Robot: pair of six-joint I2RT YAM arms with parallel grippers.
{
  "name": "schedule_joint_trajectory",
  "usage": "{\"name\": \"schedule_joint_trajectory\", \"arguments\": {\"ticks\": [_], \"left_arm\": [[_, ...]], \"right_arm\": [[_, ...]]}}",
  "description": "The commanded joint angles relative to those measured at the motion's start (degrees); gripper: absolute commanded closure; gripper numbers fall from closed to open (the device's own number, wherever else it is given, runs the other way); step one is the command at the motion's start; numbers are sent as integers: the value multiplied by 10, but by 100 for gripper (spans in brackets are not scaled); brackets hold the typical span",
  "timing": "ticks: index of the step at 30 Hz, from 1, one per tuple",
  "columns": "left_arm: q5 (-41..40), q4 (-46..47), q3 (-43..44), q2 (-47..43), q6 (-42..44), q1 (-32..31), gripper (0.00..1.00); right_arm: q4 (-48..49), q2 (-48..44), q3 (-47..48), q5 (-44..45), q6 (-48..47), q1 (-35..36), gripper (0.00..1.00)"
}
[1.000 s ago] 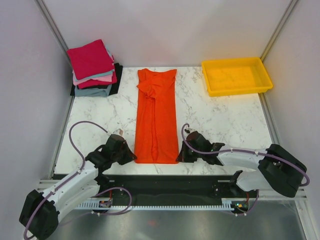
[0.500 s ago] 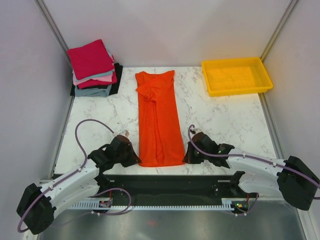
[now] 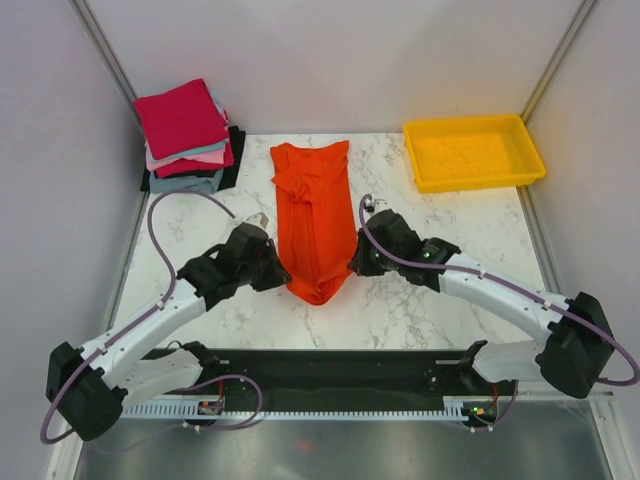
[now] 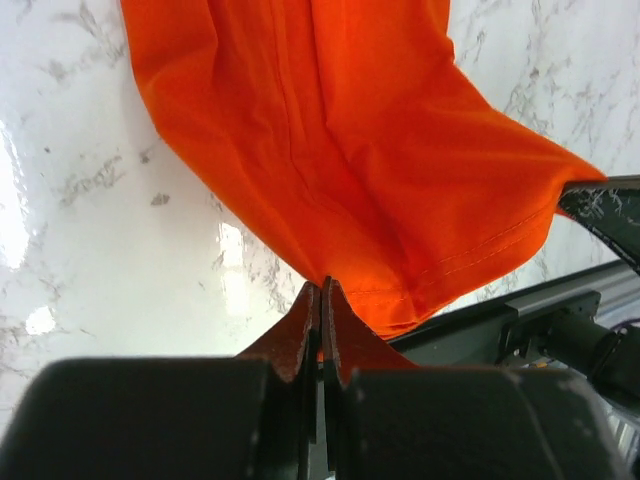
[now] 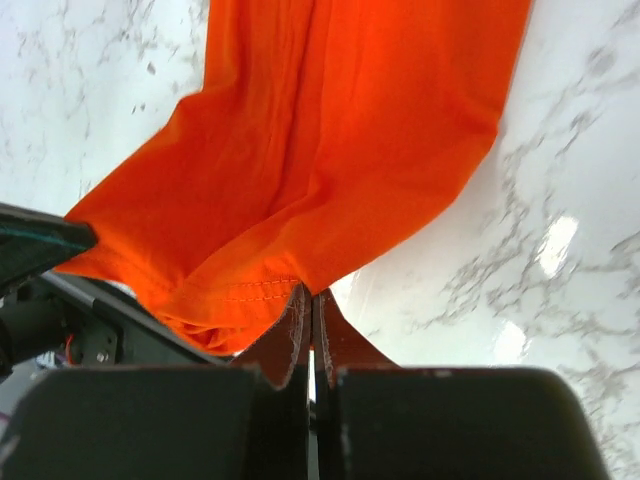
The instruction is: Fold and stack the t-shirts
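The bright orange-red t-shirt (image 3: 314, 215) lies as a long narrow strip down the middle of the marble table, its near end lifted and sagging between my grippers. My left gripper (image 3: 283, 272) is shut on the shirt's near left hem corner (image 4: 330, 290). My right gripper (image 3: 354, 263) is shut on the near right hem corner (image 5: 300, 290). Both hold the hem above the table, the cloth (image 4: 350, 150) hanging in a loose fold (image 5: 330, 150). Folded crimson, pink, grey-blue and black t-shirts are stacked (image 3: 187, 135) at the far left corner.
A yellow plastic tray (image 3: 473, 151) stands at the far right corner. Grey walls close in the table on the left, right and back. The black rail (image 3: 340, 365) runs along the near edge.
Both grippers have risen and moved away from the near edge, carrying the shirt's near hem toward the far end. The flat strip now bunches and sags at its near end.
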Motion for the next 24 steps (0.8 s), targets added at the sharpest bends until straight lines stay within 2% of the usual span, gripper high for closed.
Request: {"name": "schedule_joint_trajectory", "arguments": {"ticks": [1,6,12,18,24], "left_arm": [[-30,-8,66,46,59,22,98],[-6,17,137,126,111,82,98],[50,54,176,247,151,163,98],[56,65,248,352,185,192,98],[65,64,310,408,194,207,98]], "right_arm": [[-26,48,60,11,-64,-36,100],[-26,126,136,-20,-104,-99,100],[-19,236,212,-41,-143,-131,100],[-4,323,274,-60,-156,-157,100],[-3,375,338,-94,-166,-185,100]]}}
